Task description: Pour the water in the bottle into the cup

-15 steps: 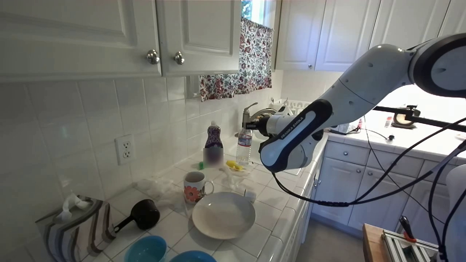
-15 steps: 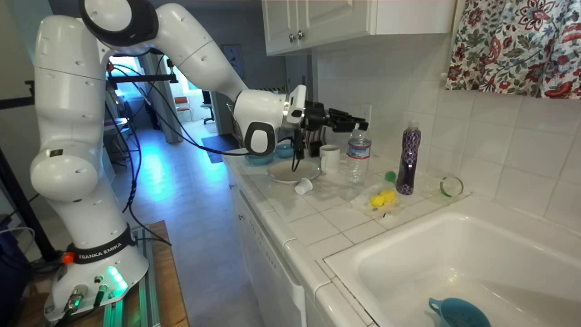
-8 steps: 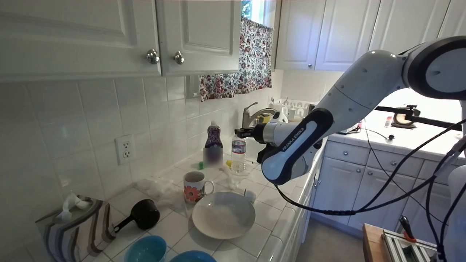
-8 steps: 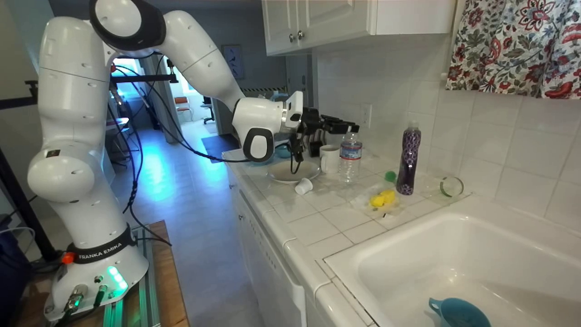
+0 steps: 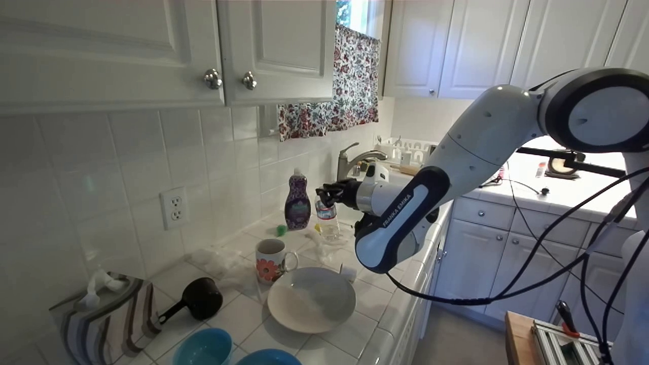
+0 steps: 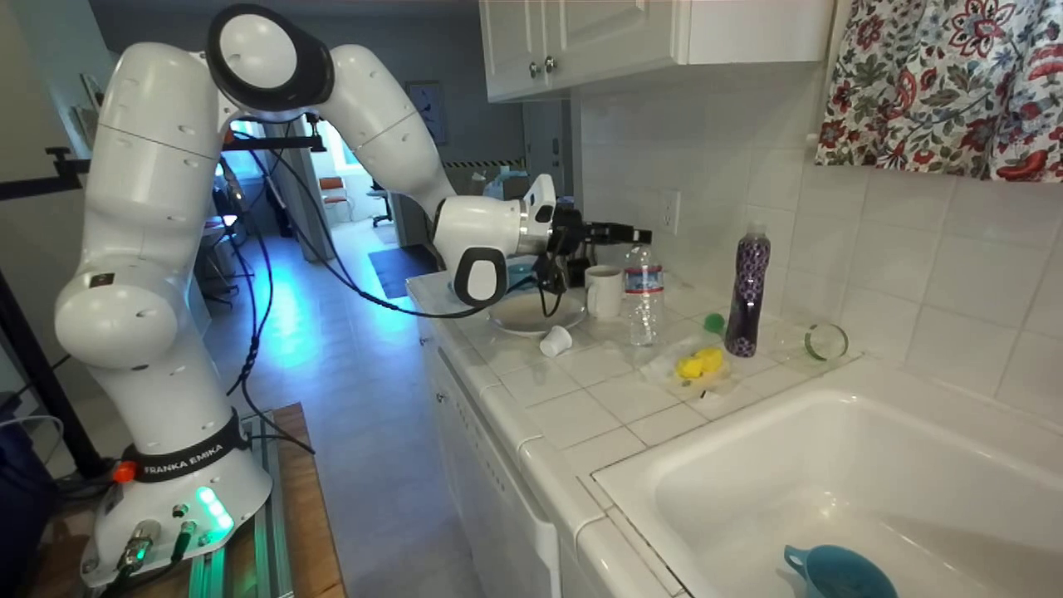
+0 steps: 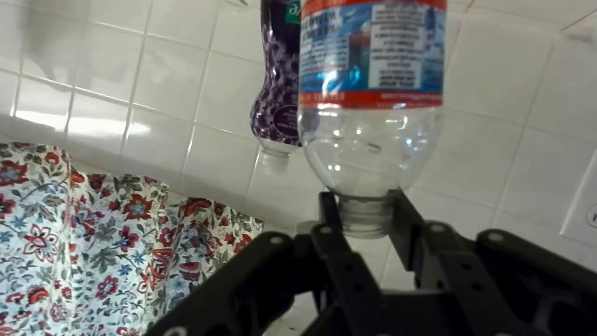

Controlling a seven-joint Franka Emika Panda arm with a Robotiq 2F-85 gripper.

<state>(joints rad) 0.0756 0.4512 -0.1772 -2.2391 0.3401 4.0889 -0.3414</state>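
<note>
Bottle (image 5: 327, 223) moved nearer the mug (image 5: 268, 261)

Nearly upright a second ago, it now leans slightly in an exterior view, its neck gripped by the end effector (image 7: 363, 205). Smooth clear plastic wears a red-and-blue label. The glossy white mug, with a reddish flower, stands on the square-tiled table (image 6: 577, 415) beside a shallow bowl (image 5: 312, 301). The white arm (image 6: 378, 120) bends high, then slopes down.

The wrist view cuts off the bottom of the clear bottle (image 7: 373, 114), which hides part of the purple bottle (image 7: 280, 79). An exterior view cuts off two blue bowls (image 5: 204, 347) near the end of the worktop (image 5: 246, 320).
</note>
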